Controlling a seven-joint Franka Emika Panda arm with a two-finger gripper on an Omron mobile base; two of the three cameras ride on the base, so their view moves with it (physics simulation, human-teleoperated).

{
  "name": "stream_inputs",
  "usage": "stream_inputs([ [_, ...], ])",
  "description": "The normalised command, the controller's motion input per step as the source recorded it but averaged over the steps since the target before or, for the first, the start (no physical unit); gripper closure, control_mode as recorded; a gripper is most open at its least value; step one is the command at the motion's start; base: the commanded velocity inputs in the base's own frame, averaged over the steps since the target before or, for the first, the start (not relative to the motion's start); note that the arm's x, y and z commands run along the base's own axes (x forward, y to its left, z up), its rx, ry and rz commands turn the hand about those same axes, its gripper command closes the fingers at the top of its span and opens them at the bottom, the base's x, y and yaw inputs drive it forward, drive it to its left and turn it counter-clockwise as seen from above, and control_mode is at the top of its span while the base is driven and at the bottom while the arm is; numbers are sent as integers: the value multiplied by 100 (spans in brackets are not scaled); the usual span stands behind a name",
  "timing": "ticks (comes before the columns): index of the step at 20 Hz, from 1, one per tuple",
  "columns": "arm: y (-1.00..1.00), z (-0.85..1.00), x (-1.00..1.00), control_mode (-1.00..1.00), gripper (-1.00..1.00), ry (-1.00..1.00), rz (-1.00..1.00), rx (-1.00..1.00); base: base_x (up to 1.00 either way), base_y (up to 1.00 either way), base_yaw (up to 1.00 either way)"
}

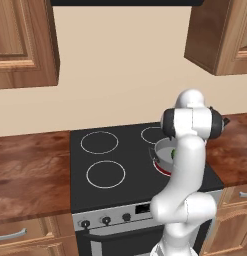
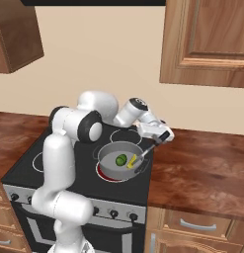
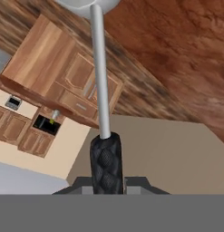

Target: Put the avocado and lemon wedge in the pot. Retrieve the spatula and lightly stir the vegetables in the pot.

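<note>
The grey pot (image 2: 106,149) stands on the stove's front right burner. Inside it lie the dark green avocado (image 2: 121,159) and, just to its right, the yellow lemon wedge (image 2: 132,161). My gripper (image 2: 164,136) hovers above the pot's right rim, shut on the spatula (image 2: 147,149) by its black handle. The spatula slants down into the pot, its tip by the lemon wedge. In the hand view the black handle (image 3: 105,163) sits between my fingertips (image 3: 130,183), and the grey shaft (image 3: 99,68) runs away to the blade at the top. In the left base view my arm hides most of the pot (image 1: 162,149).
The burner under the pot glows red (image 2: 101,174). The black stovetop (image 1: 102,155) has three other burner rings. Wooden counter (image 2: 202,168) lies on both sides, and wall cabinets (image 2: 207,39) hang above. Stove knobs (image 1: 106,220) line the front.
</note>
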Motion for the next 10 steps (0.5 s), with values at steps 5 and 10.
stream_inputs([
  [5, 17, -7, 3, -100, 100, 0, -1, -7, 0, 0, 0],
  [10, 23, -2, 5, -100, 100, 0, -4, -7, 0, 0, 0],
])
